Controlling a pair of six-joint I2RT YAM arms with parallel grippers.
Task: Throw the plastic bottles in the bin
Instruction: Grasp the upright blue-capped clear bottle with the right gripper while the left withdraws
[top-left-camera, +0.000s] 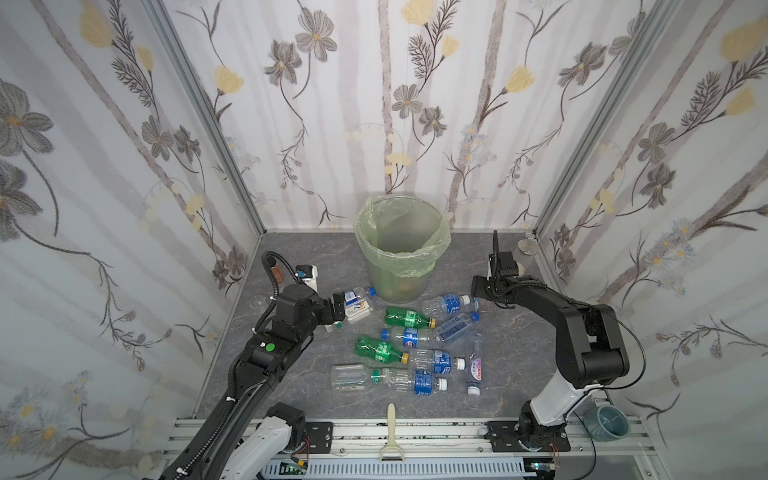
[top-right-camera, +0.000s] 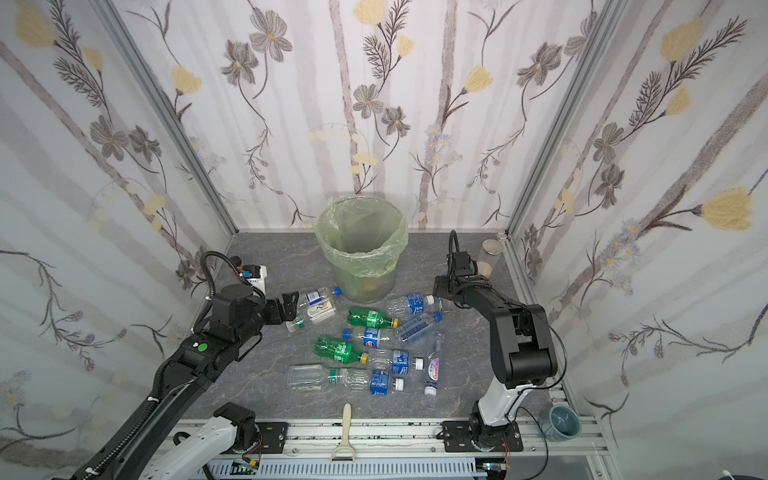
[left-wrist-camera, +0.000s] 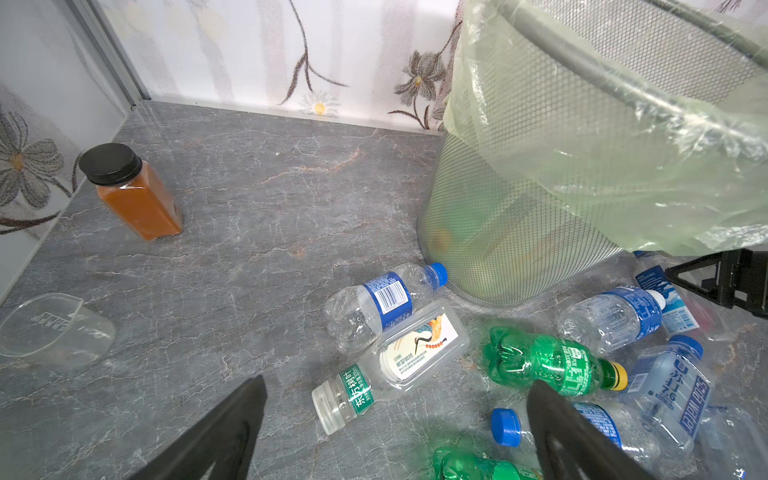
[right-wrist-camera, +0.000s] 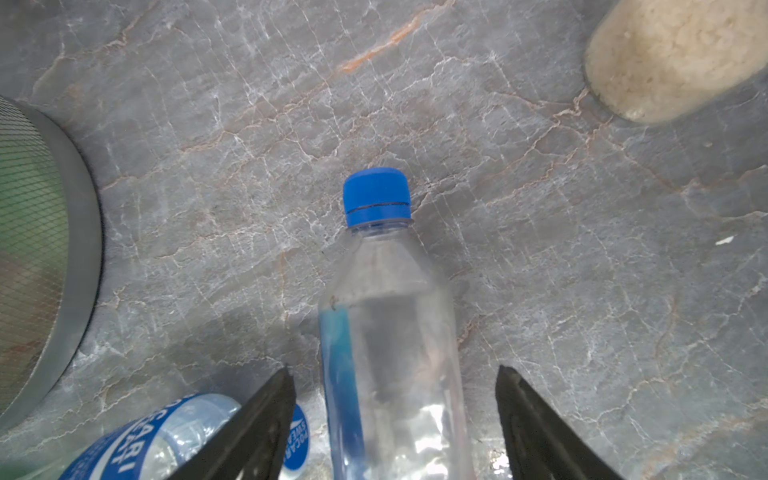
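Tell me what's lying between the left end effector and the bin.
Two toppled bottles: a clear blue-capped bottle by the bin's base, and a flat green-labelled bottle nearer the open left end effector. The left wrist view shows it.

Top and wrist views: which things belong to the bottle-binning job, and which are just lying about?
Job: plastic bottles, bin.
Lying about: amber jar, measuring cup, peeler, teal cup, beige-filled cylinder.

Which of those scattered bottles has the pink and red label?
The clear, white-capped bottle at the front right of the group in a top view; the rest show mainly blue, green or white labels.
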